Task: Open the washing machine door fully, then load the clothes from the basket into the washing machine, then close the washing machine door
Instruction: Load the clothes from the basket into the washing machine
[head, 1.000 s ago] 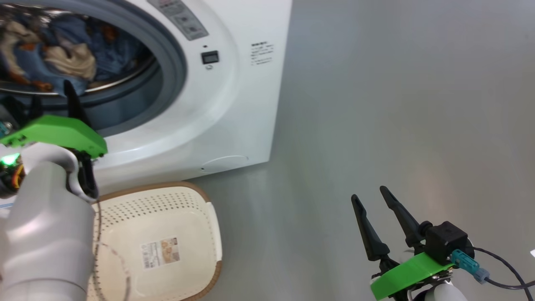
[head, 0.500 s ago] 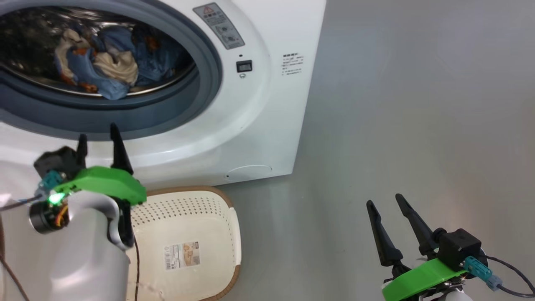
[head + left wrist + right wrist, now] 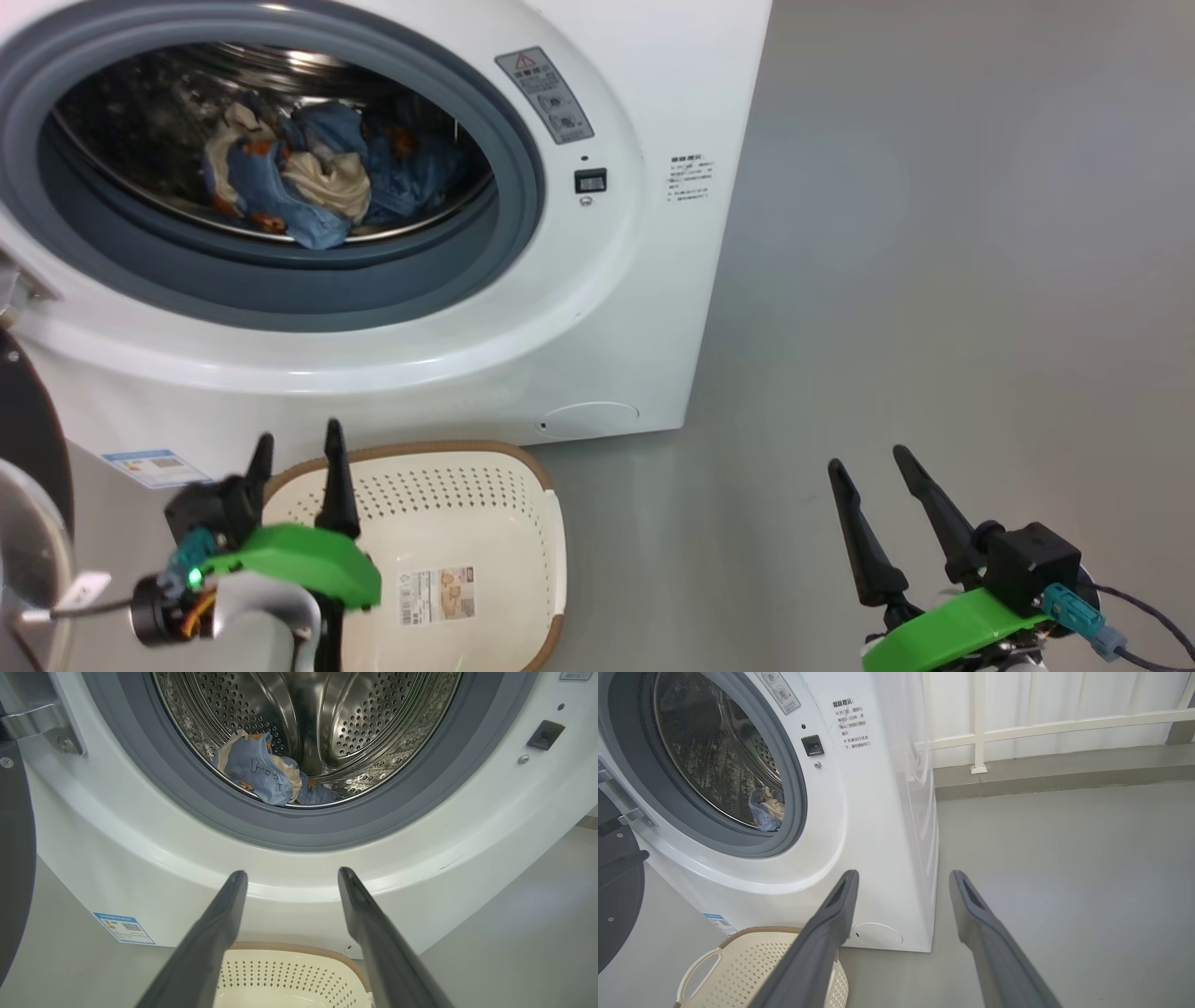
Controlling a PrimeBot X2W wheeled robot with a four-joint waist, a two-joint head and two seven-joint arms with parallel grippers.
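The washing machine (image 3: 597, 308) stands with its drum exposed, and the blue bear-print clothes (image 3: 299, 191) with a cream piece lie inside the steel drum. The clothes (image 3: 266, 770) rest at the drum's front lip. The black washing machine door (image 3: 23, 420) hangs swung out at the far left. On the floor in front sits the cream basket (image 3: 495, 523), with nothing in it but a label. My left gripper (image 3: 299, 439) hovers open over the basket's far rim, below the drum mouth, holding nothing. My right gripper (image 3: 868, 459) is open over bare floor to the right.
Grey floor (image 3: 934, 233) spreads to the right of the machine. A white railing (image 3: 1017, 728) and a low kerb run behind it. The door hinge (image 3: 32, 723) sits at the opening's left side, and a latch slot (image 3: 590, 180) at its right.
The head camera has shifted, so the machine sits further right and lower in view. My left gripper has drawn back from the drum mouth down to the basket's far rim. The right gripper holds still.
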